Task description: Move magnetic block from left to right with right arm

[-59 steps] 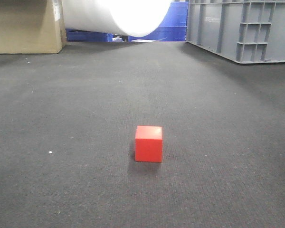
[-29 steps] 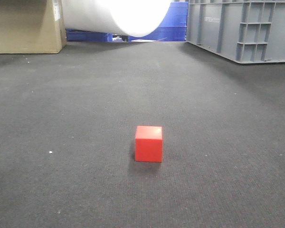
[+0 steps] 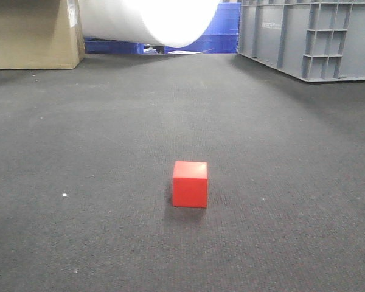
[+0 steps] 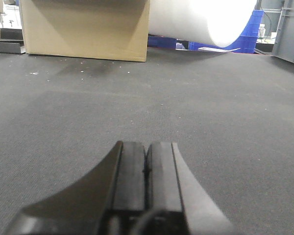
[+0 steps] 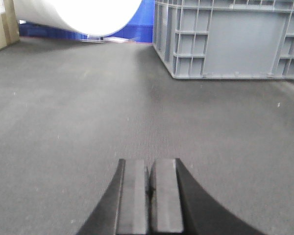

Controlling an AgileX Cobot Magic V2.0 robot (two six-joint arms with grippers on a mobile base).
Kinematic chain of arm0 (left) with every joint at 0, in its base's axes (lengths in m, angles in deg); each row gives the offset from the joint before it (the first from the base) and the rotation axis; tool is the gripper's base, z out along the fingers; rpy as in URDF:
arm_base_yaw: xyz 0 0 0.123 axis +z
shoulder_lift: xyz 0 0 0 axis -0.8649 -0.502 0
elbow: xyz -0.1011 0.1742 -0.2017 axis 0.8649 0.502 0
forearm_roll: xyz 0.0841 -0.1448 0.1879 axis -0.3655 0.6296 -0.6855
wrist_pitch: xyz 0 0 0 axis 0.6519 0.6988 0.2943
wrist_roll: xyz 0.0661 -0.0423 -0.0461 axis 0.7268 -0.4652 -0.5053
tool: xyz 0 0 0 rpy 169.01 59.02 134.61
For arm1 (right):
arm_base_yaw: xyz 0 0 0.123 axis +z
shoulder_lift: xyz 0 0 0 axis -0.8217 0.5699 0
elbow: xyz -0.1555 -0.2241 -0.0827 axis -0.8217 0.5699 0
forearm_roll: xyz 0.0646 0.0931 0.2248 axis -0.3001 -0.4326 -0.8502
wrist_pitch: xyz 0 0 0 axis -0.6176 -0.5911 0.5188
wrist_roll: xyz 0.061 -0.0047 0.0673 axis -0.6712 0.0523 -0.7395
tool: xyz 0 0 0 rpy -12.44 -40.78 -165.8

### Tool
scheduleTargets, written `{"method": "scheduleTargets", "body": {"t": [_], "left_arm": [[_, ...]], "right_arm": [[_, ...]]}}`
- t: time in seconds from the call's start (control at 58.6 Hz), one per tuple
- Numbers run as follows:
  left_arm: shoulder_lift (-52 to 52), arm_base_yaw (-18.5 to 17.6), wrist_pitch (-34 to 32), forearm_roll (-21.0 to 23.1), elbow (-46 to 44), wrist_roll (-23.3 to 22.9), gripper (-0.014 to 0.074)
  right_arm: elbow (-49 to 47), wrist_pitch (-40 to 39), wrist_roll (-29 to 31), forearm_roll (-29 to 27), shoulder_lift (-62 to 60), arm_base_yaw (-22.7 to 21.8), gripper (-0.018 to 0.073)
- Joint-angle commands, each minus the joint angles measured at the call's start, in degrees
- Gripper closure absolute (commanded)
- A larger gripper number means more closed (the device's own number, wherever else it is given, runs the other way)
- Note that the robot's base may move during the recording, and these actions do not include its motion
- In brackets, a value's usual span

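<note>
The magnetic block [image 3: 190, 184], a small bright-red cube, rests alone on the dark grey carpet in the front view, a little below the middle. No arm shows in that view. In the left wrist view my left gripper [image 4: 147, 152] is shut, its two pads pressed together with nothing between them, well above bare carpet. In the right wrist view my right gripper [image 5: 150, 169] is likewise shut and empty, facing open carpet. The block does not show in either wrist view.
A cardboard box [image 3: 33, 33] stands at the back left, a large white roll [image 3: 152, 21] lies behind the middle with blue crates [image 3: 222, 33] behind it, and a grey plastic crate [image 3: 316, 36] stands at the back right. The grey crate [image 5: 225, 39] also fills the right wrist view's far right.
</note>
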Motion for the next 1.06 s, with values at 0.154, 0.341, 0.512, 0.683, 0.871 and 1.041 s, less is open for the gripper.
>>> {"method": "scheduleTargets", "body": {"t": [0.154,0.341,0.512,0.683,0.871,1.041], "left_arm": [[0.4,-0.2,-4.5,0.2,0.4,-0.1,0.0713],[0.4,-0.2,-4.5,0.2,0.4,-0.1,0.0713],[0.4,-0.2,-4.5,0.2,0.4,-0.1,0.0713],[0.4,-0.2,-4.5,0.2,0.4,-0.1,0.0713],[0.4,-0.2,-4.5,0.2,0.4,-0.1,0.0713],[0.4,-0.2,-4.5,0.2,0.4,-0.1,0.0713]], "right_arm": [[0.2,-7.2,-0.6,4.5,-1.4,-0.4,0.0505],[0.2,-7.4,-0.6,4.1,-1.4,-0.4,0.0505],[0.2,-7.2,-0.6,4.1,-1.4,-0.4,0.0505],[0.2,-7.2,-0.6,4.1,-1.4,-0.4,0.0505],[0.2,-7.2,-0.6,4.1,-1.4,-0.4,0.0505],[0.2,-7.2,-0.6,4.1,-1.4,-0.4,0.0505]]}}
